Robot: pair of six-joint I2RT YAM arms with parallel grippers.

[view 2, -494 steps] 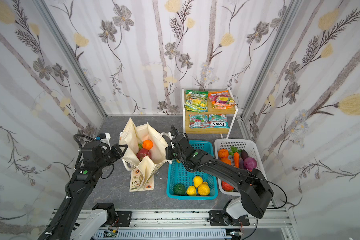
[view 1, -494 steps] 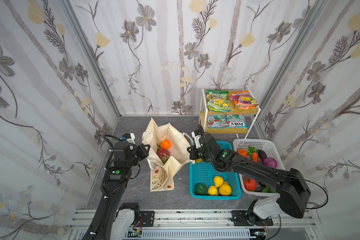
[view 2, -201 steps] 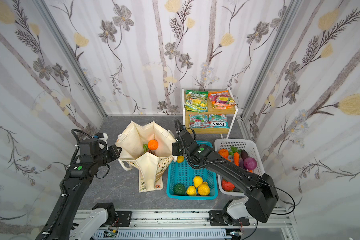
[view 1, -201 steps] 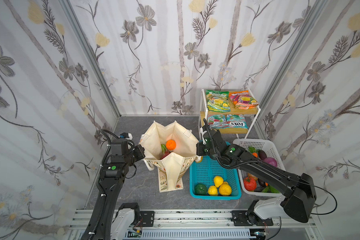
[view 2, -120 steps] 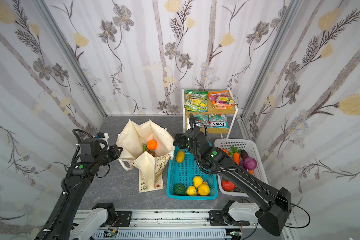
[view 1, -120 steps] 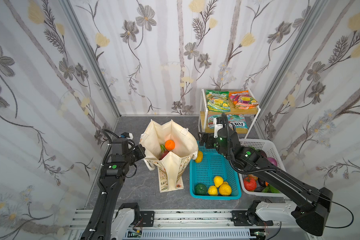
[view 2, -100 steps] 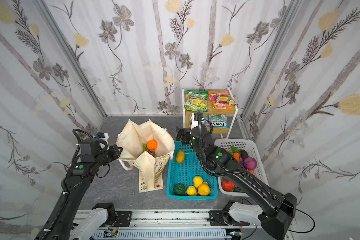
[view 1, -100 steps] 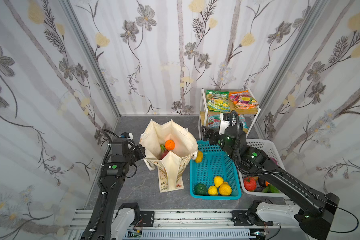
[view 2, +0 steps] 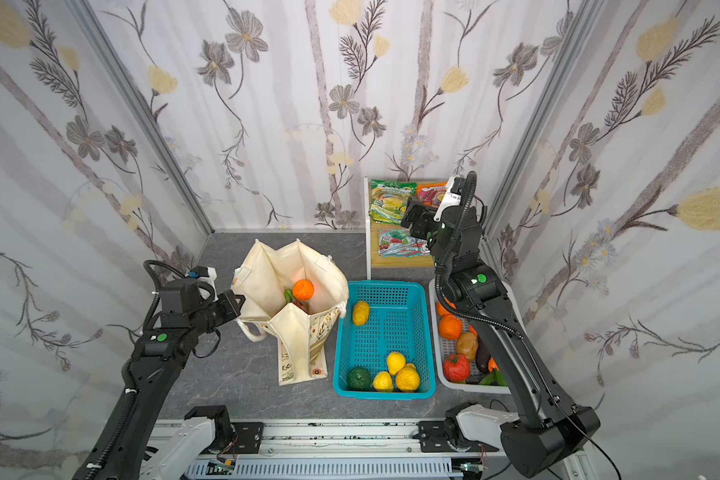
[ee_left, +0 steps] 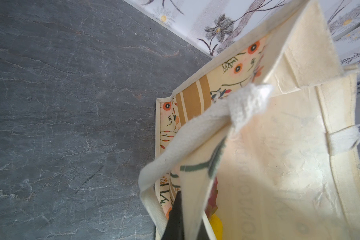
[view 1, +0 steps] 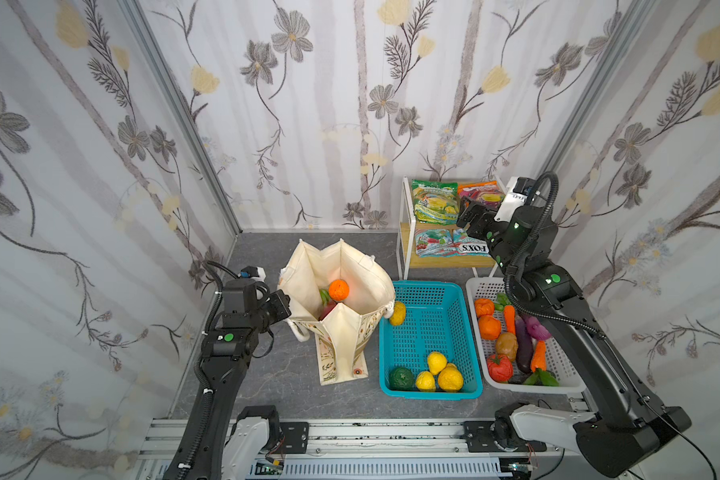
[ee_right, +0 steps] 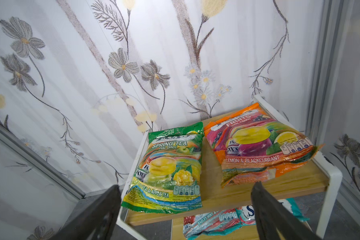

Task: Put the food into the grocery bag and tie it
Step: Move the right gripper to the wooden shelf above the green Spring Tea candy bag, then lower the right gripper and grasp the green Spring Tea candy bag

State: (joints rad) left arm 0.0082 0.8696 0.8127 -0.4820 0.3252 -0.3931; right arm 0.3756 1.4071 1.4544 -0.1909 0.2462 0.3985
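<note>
Left pincer [view 1: 286, 304] tight on grocery bag [view 1: 344, 334] rim, right pincer [view 1: 467, 214] wide apart near green packet [view 1: 433, 201]

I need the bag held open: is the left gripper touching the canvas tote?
Touching. The left wrist view shows the left gripper shut on the canvas tote's wall, fabric pinched against its dark jaw.
</note>
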